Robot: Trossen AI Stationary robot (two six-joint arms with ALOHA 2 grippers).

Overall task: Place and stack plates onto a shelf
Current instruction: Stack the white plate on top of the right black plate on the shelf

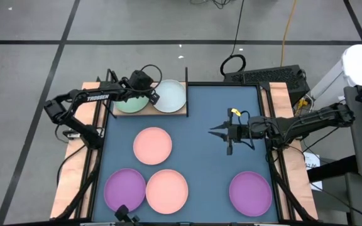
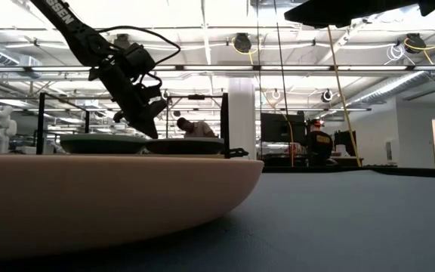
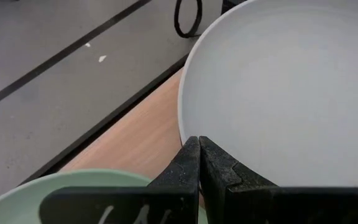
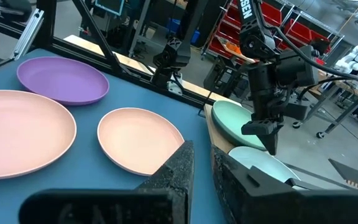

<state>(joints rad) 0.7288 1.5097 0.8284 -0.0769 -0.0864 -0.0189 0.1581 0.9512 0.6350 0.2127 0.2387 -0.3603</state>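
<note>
A: From above, how many plates around the shelf [image 1: 149, 110]?

B: Six in all. Two rest on the shelf side by side: a pale green plate [image 1: 131, 102] and a pale blue-white plate [image 1: 170, 96]. Four lie on the blue mat [image 1: 193, 119] in front of the shelf: two pink ones [image 1: 153, 144] [image 1: 166, 190] and two purple ones [image 1: 125, 189] [image 1: 251, 193]. The second purple one is farthest from the shelf, at the mat's right near corner.

A: And the grippers?

B: The left gripper [image 1: 153, 96] is over the shelf, between the green and pale plates, fingers pressed together on nothing. The right gripper [image 1: 217, 132] hangs over bare mat, off to the shelf's right front, fingers narrow with a slim gap and nothing in it.

A: The table-level view?

B: One pink plate [image 2: 112, 200] fills the foreground. Behind it two plates show edge-on on the shelf, and the left gripper [image 2: 148, 128] points down just above them. One person [image 2: 195, 128] bends over in the room beyond the shelf.

A: Left wrist view?

B: The closed fingers [image 3: 199, 165] sit at the pale plate's [image 3: 278, 93] rim, with the shelf's wood [image 3: 135, 140] and a bit of the green plate [image 3: 55, 186] beside.

A: Right wrist view?

B: Two pink plates [image 4: 140, 140] [image 4: 20, 130] and one purple plate [image 4: 62, 79] on the mat, the green [image 4: 235, 124] and pale [image 4: 263, 168] plates on the shelf beyond, and the left gripper [image 4: 263, 134] above them.
</note>
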